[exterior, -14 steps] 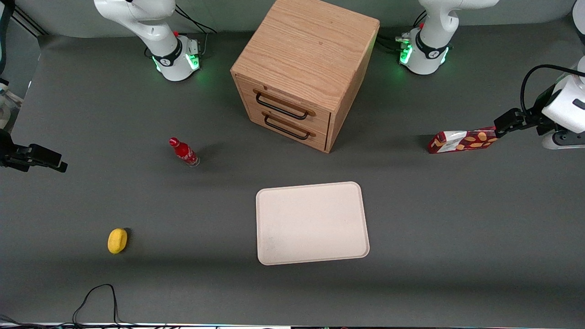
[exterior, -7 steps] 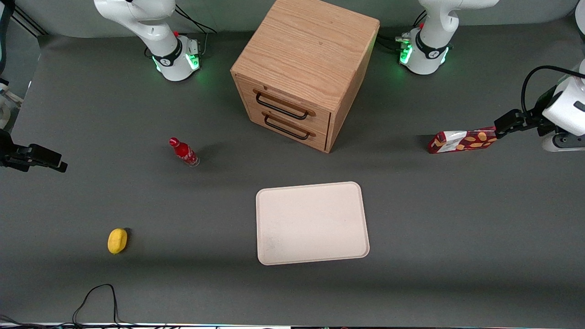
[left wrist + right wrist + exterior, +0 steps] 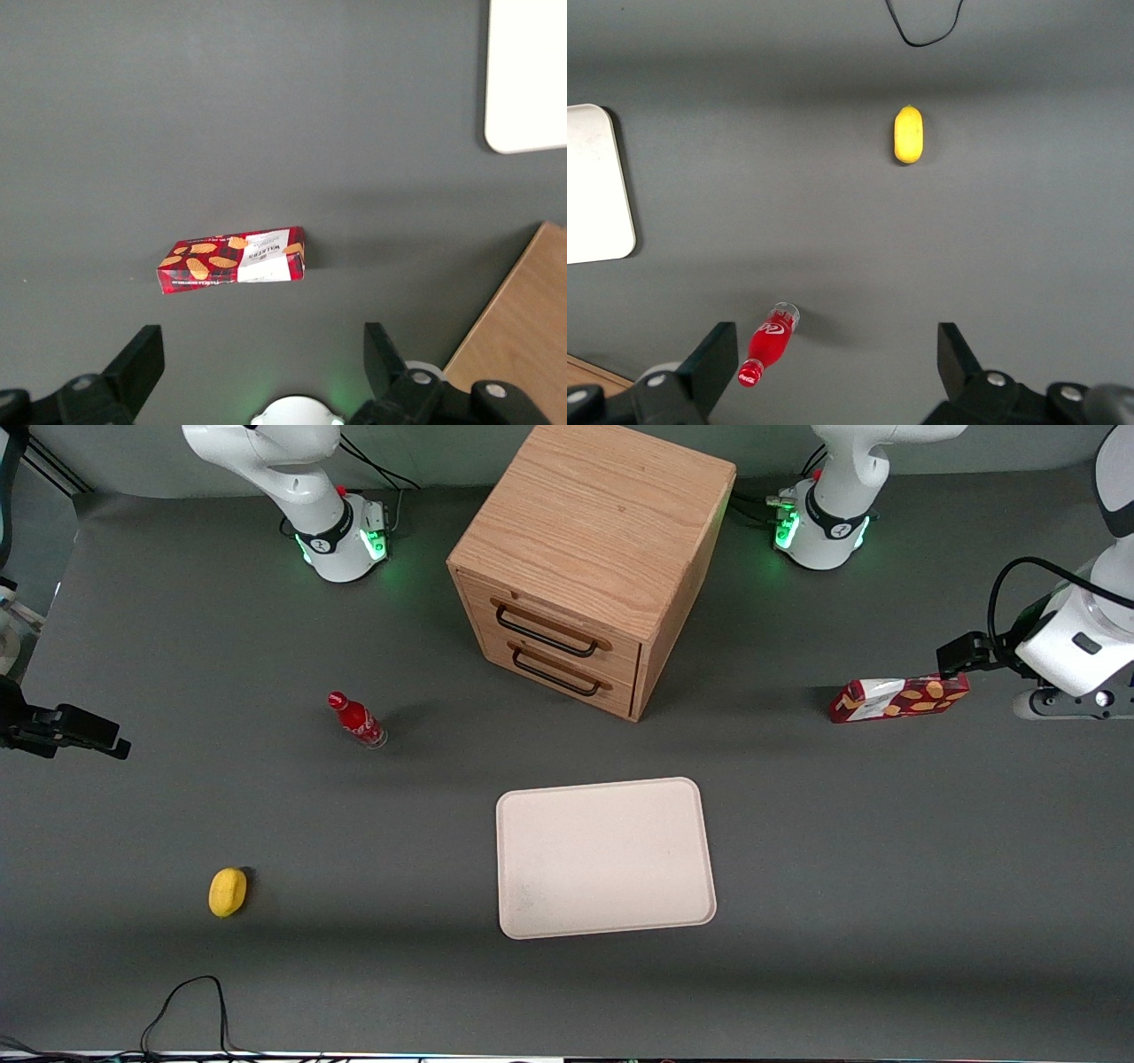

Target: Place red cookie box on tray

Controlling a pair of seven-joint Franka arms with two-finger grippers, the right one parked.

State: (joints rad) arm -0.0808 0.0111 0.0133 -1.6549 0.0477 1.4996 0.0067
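Note:
The red cookie box (image 3: 899,699) lies flat on the grey table toward the working arm's end, its white panel facing the cabinet. In the left wrist view the red cookie box (image 3: 232,260) lies beneath the camera, apart from the fingers. My left gripper (image 3: 957,657) hovers over the box's end nearest the working arm's side, and the gripper (image 3: 261,341) is open with nothing between its fingers. The cream-white tray (image 3: 605,857) sits bare, nearer the front camera than the cabinet. A corner of the tray (image 3: 527,80) shows in the left wrist view.
A wooden two-drawer cabinet (image 3: 589,558) stands mid-table, farther from the front camera than the tray. A small red soda bottle (image 3: 356,720) and a yellow fruit-like object (image 3: 228,891) lie toward the parked arm's end. A black cable (image 3: 190,1001) loops at the front edge.
My left arm has swung so that the gripper now sits a little more over the box's end. The cookie box and tray have not moved.

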